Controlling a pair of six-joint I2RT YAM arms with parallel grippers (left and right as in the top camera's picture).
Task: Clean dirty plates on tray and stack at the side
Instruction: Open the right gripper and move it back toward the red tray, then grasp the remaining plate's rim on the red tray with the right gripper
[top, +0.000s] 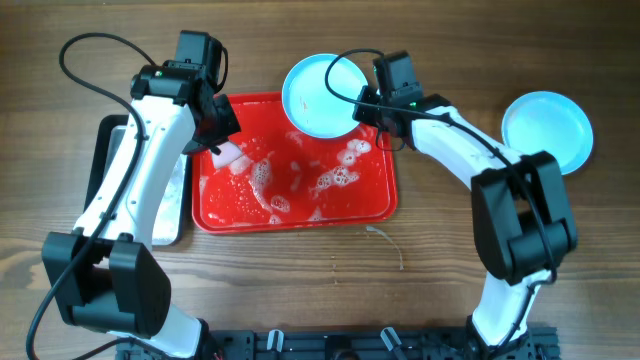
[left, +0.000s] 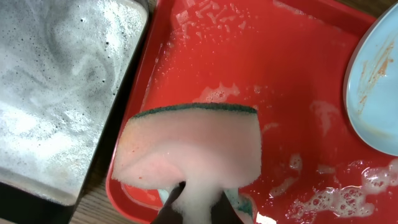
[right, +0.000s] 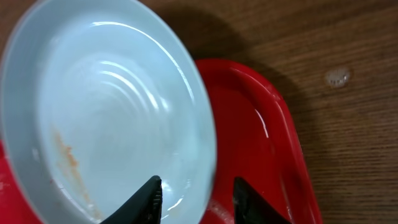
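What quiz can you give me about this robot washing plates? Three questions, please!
1. True or false: the left gripper squeezes a sponge.
2. What lies on the red tray? A) soapy foam B) forks C) apples
3. Fill in: the right gripper has a finger on each side of the rim of a streaky ____.

Key: 1 true; 2 A; 3 plate.

plates: 2, one plate (top: 318, 95) over red tray (top: 295, 226) far edge, one plate (top: 547, 130) near tabletop (top: 420, 300) right edge | red tray: 1 | metal tray (top: 105, 150): 1 | sponge (left: 193, 146): 1 | robot arms (top: 140, 170) (top: 450, 145): 2
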